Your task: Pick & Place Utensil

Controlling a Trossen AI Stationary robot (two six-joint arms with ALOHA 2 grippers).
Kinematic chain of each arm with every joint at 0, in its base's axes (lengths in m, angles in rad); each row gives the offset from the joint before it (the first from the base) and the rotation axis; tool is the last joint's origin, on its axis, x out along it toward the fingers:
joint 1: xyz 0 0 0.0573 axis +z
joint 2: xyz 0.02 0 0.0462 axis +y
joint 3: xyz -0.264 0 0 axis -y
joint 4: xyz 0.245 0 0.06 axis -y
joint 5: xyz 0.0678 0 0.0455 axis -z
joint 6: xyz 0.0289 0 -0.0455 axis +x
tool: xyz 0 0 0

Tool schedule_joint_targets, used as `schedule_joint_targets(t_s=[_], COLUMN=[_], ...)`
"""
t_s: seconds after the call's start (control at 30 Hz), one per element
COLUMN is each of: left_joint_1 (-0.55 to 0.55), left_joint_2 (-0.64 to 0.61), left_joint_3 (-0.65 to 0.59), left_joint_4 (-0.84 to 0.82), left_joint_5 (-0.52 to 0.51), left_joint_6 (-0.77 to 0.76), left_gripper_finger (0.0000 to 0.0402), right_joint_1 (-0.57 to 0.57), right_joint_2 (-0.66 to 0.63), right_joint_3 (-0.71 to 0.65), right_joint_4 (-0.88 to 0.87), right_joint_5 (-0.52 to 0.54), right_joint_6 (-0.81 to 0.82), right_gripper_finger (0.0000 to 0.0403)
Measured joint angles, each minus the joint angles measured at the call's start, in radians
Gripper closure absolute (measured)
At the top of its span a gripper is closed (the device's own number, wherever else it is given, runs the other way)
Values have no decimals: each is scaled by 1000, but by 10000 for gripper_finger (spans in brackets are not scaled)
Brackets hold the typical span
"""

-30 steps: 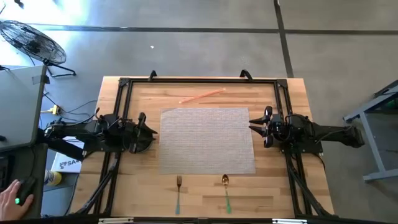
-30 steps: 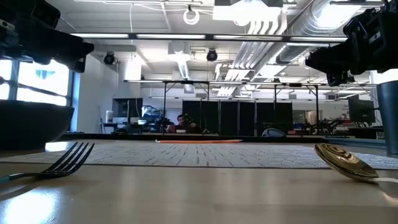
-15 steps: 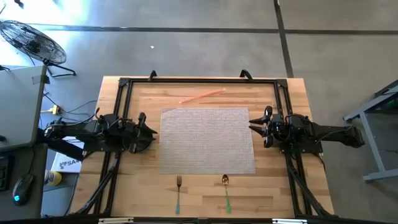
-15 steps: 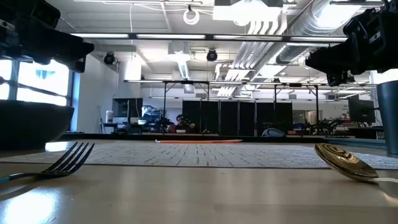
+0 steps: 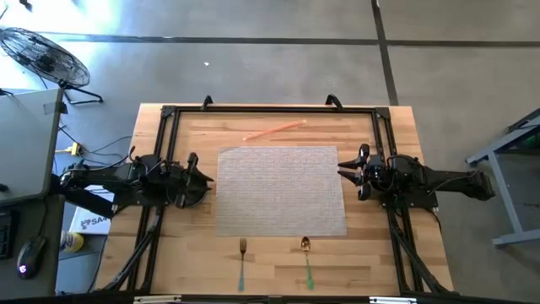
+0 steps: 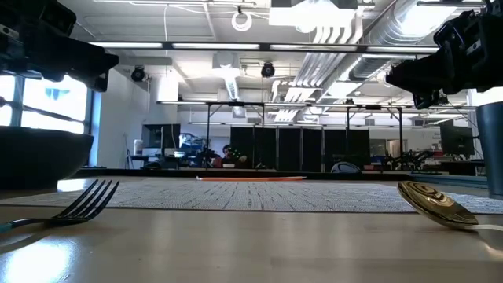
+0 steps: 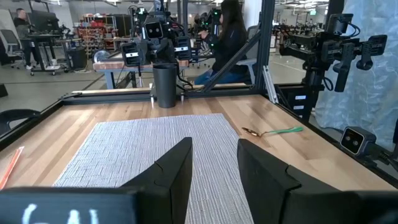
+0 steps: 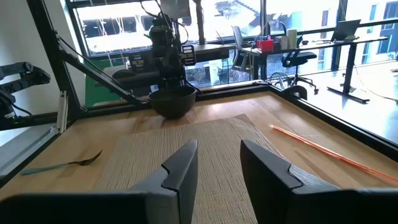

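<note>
A grey woven placemat [image 5: 282, 191] lies at the table's middle. A fork with a teal handle [image 5: 242, 260] and a gold spoon with a green handle [image 5: 306, 257] lie flat on the wood near the table's near edge, side by side; the low view shows the fork [image 6: 75, 206] and the spoon [image 6: 436, 206]. My left gripper [image 5: 202, 179] waits at the mat's left edge, open and touching nothing. My right gripper [image 5: 348, 171] waits at the mat's right edge, open and touching nothing.
An orange stick [image 5: 274, 130] lies on the wood beyond the mat's far edge. A black frame [image 5: 270, 110] runs around the table top. A dark bowl [image 8: 173, 101] sits by the left arm, seen in the right wrist view. People sit in the room behind.
Both arms have kept still. A person's hand at the mouse beside the table's left has withdrawn out of view.
</note>
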Motion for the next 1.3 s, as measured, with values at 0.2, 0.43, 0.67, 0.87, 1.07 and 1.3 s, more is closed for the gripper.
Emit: schedule_joint_targets(t_s=[0.2,0.43,0.67,0.87,1.07,1.3], left_joint_1=[0,0,0,-1,-1,-74], left_joint_2=[0,0,1,8,57,153], left_joint_3=[0,0,0,0,0,10], left_joint_4=[37,37,68,155,296,438], left_joint_5=[1,1,-35,-58,28,35], left_joint_6=[-82,-333,-372,-411,-469,-496], left_gripper_finger=[277,277,277,277,277,277], right_joint_1=[0,0,0,0,0,0], right_joint_2=[0,0,0,0,0,0], right_joint_3=[0,0,0,0,0,0], right_joint_4=[0,0,0,0,0,0], right_joint_5=[0,0,0,0,0,0], right_joint_6=[0,0,0,0,0,0], right_gripper_finger=[288,288,288,288,288,288])
